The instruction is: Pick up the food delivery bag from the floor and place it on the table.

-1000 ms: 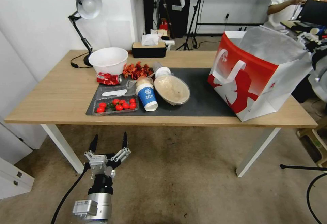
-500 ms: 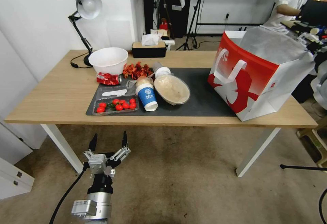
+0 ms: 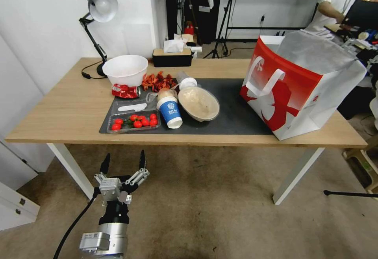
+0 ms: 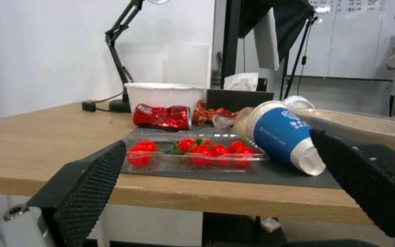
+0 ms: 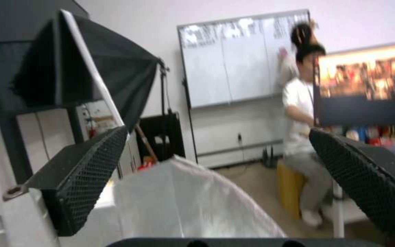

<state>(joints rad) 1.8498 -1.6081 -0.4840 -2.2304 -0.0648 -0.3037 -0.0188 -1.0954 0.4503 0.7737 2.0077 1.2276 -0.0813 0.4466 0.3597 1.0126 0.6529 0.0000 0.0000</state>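
The food delivery bag (image 3: 291, 89), red and white with white loop handles, stands upright on the right end of the table (image 3: 59, 109), partly on the dark mat (image 3: 232, 109). In the right wrist view my right gripper (image 5: 218, 133) is open and holds nothing. The bag's pale top (image 5: 183, 202) lies just below its fingers. My left gripper (image 3: 123, 158) hangs open above the floor (image 3: 204, 196), in front of the table's left half. The left wrist view shows the left gripper (image 4: 218, 139) level with the table edge.
On the table's left half are a desk lamp (image 3: 98, 7), a white bowl (image 3: 125, 69), a crushed red can (image 3: 126, 91), a tomato tray (image 3: 134, 122), a tipped blue cup (image 3: 170, 111), a lidded bowl (image 3: 199, 103) and a tissue box (image 3: 172, 56). A white cabinet (image 3: 15, 208) stands at left.
My right arm has risen a little, its gripper still at the bag, at the right edge of the head view. The left gripper has barely moved.
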